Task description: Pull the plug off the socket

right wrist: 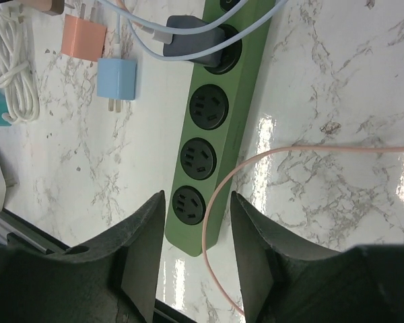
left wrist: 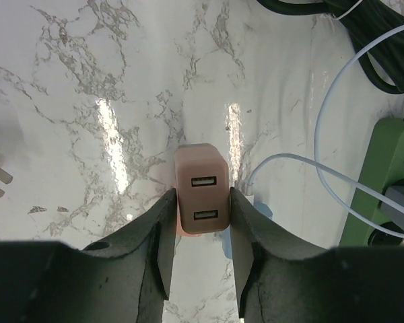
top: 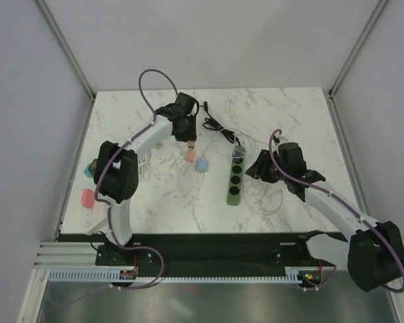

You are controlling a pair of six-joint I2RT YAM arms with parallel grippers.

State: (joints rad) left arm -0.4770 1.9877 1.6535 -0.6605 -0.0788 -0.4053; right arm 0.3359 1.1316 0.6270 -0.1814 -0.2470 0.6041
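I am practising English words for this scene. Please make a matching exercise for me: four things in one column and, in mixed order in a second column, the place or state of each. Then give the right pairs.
Things
1. pink charger
2. blue charger
3. grey plug
4. right gripper

Places or states
A. sits in a socket of the green power strip
B. open, holds nothing
C. gripped by the left gripper
D. lies loose on the table

Pairs: 1-C, 2-D, 3-A, 4-B
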